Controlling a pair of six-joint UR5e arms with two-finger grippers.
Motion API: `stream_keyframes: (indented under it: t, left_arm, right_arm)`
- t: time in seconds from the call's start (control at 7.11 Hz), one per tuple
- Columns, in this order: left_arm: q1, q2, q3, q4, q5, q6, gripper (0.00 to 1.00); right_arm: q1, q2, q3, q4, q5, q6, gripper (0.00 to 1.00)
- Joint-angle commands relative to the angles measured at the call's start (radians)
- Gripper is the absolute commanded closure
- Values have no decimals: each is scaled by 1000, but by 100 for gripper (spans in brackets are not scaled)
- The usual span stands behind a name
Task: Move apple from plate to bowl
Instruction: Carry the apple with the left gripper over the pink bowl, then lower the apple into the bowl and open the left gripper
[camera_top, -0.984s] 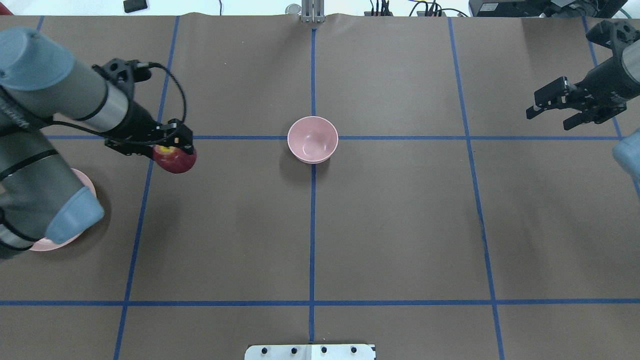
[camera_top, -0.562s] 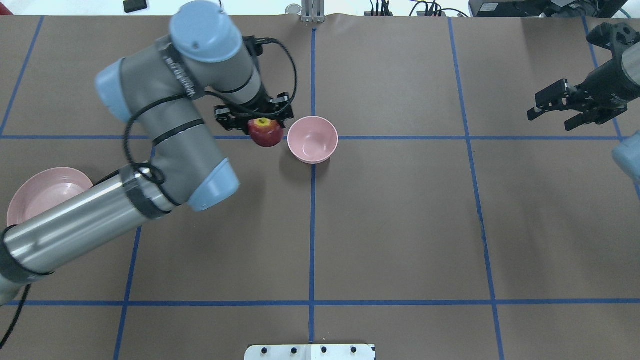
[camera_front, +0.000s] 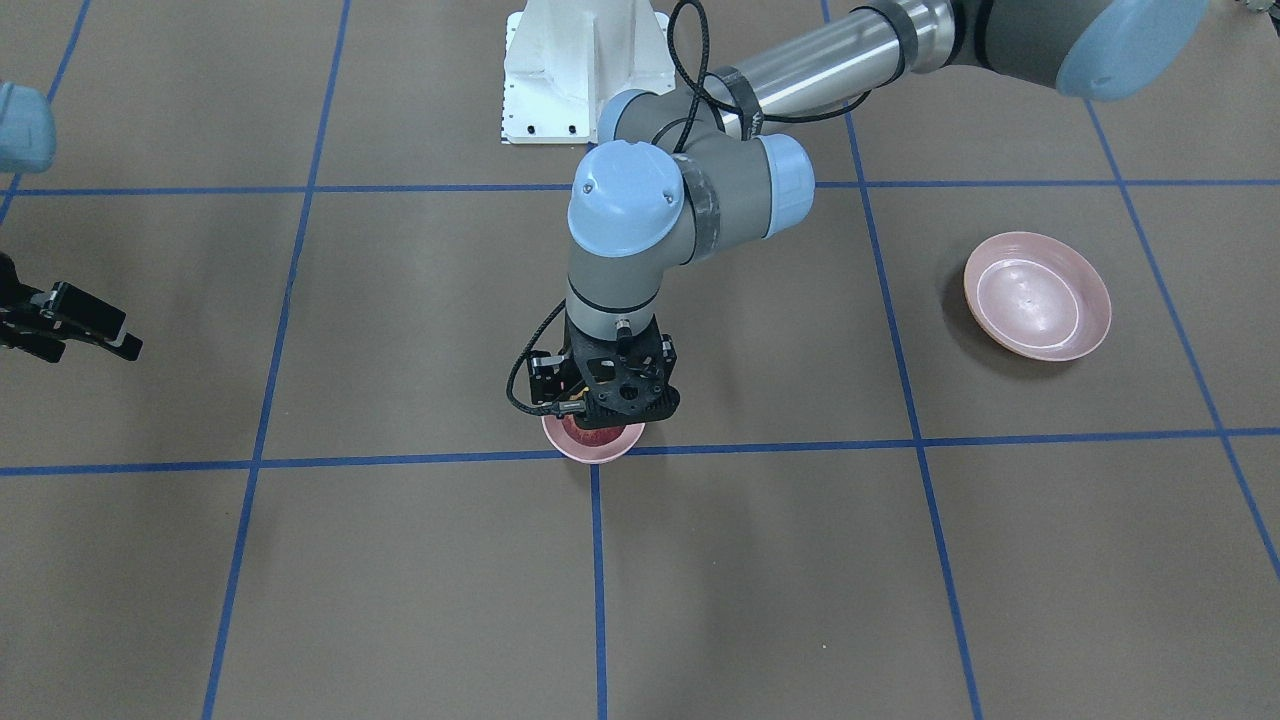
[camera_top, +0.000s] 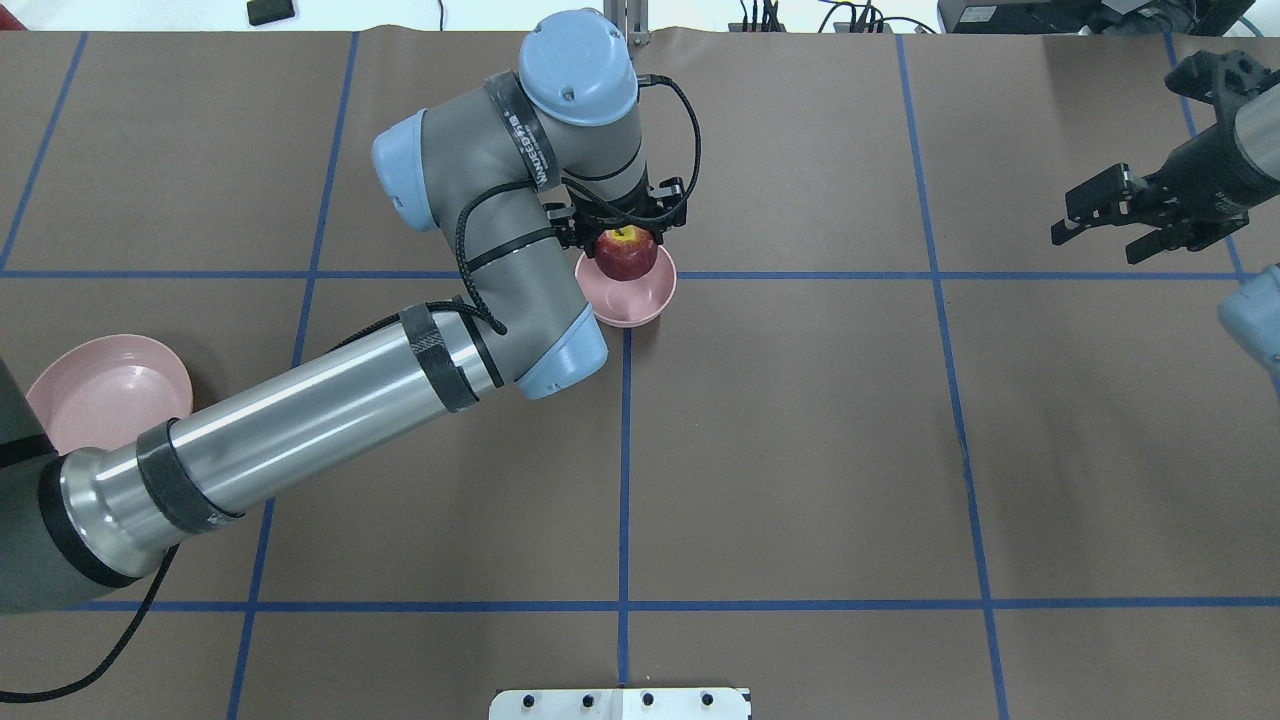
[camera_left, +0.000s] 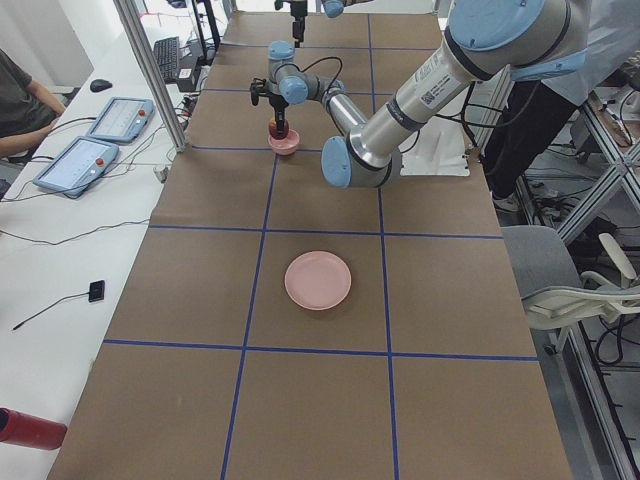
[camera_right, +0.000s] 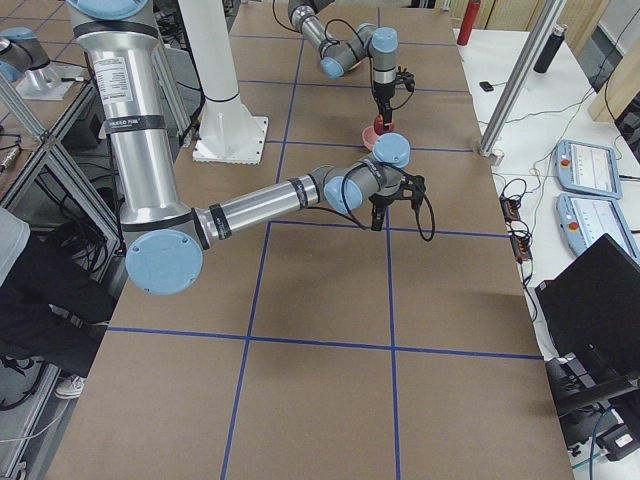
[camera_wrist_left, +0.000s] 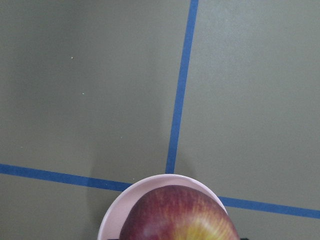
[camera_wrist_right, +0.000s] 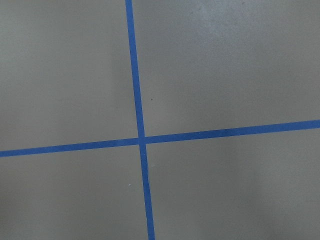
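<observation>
So the apple (camera_top: 626, 254) is pinched between the fingers of the left gripper (camera_top: 627, 238), yellow stem patch turned up. It's held right over the mouth of the bowl (camera_top: 645, 303). From the wrist view the apple (camera_wrist_left: 180, 216) is seen sticking out past the pink rim (camera_wrist_left: 117, 206) on the right, but it's still mostly over the bowl. Whether it's already touching the bottom of the bowl can't be told, since the gripper body hides that in the front view.

The relation that matters: the apple is straight below the hand and the bowl straight below the apple, all stacked on one vertical line. No sideways correction looks needed, imo. What's probably called for is a short drop, then the fingers let go. An apple is round, so long axis isn't really a thing here, though a roll against the bowl wall could be expected on release.

The plate (camera_top: 105, 392) is left empty, well off to the robot's left side. The right gripper (camera_top: 1095, 238) is parked well apart on the far right with its fingers spread and nothing in them, so the job is clearly the left arm's.
</observation>
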Motion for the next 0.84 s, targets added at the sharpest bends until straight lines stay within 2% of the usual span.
stream_keyframes:
  t: [0.0, 0.14, 0.28, 0.7]
  left_arm:
    - [18, 11, 5, -4, 14, 3, 74]
    - [20, 11, 7, -4, 14, 4, 33]
    - [18, 11, 5, -6, 14, 1, 3]
    - [15, 27, -24, -34, 9, -25, 2]
  right_arm:
    - [-2, 0, -1, 2, -3, 0, 0]
    - [-3, 0, -1, 2, -3, 0, 0]
    - [-3, 2, -1, 2, -3, 0, 0]
    - [-3, 2, -7, 2, -1, -2, 0]
